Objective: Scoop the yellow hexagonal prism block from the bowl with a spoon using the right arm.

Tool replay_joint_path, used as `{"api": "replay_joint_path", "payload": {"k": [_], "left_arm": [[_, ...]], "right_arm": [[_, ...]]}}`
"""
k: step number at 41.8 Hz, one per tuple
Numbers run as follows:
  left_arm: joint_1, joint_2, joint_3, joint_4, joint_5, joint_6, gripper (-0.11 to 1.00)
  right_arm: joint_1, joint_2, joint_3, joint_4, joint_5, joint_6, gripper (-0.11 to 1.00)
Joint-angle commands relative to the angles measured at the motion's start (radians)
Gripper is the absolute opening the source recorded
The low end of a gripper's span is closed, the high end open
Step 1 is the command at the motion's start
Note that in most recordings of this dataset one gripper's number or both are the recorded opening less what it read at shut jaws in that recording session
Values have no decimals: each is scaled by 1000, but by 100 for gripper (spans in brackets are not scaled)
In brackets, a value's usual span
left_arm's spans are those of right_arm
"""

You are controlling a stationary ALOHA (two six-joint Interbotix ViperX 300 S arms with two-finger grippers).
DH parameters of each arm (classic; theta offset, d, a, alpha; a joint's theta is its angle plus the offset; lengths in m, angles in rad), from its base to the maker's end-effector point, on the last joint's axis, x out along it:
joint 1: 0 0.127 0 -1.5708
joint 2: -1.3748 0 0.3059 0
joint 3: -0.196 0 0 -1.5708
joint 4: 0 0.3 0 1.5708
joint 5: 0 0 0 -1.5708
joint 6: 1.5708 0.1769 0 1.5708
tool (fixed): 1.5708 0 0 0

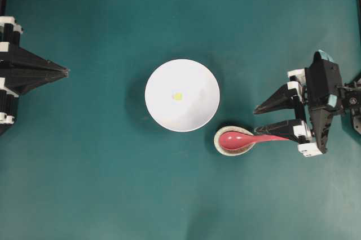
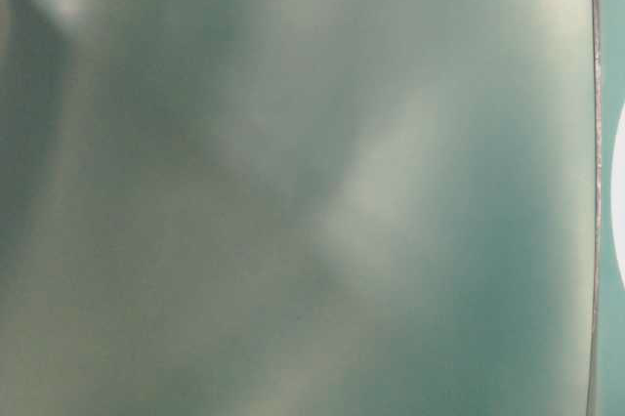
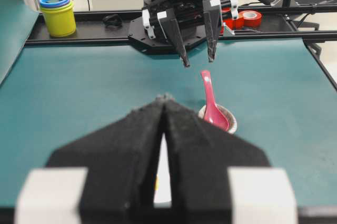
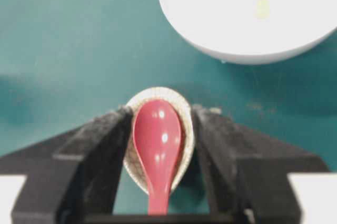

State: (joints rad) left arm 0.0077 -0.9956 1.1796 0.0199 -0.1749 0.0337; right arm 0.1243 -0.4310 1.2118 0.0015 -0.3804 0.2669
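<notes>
On the teal table (image 1: 84, 183) there is one white bowl (image 1: 197, 82) holding one yellow hexagonal prism block (image 1: 178, 97), one pinkish-red spoon (image 1: 237, 138) and one speckled spoon rest (image 1: 218, 140). Two black grippers are in view, the left gripper (image 1: 66, 71) and the right gripper (image 1: 260, 120). Behind the table, the left wrist view shows one stack of yellow and blue cups (image 3: 58, 14) and two tape rolls (image 3: 243, 18), one of them half hidden

Yellow block (image 1: 177, 97) in white bowl (image 1: 163, 113); red spoon (image 1: 240, 139) beside.
</notes>
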Motion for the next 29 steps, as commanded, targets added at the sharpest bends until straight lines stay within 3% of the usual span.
{"api": "replay_joint_path", "payload": {"k": [1,17,29], "left_arm": [[2,9,-12,3,-8,3,0],[2,9,-12,3,-8,2,0],[5,9,-12,3,-3,-2,0]], "right_arm": [[0,12,12,-2,-64,-5,54],[21,190,129,3,-422,-37,53],[71,348,153,55,-627,-87,53]]}}
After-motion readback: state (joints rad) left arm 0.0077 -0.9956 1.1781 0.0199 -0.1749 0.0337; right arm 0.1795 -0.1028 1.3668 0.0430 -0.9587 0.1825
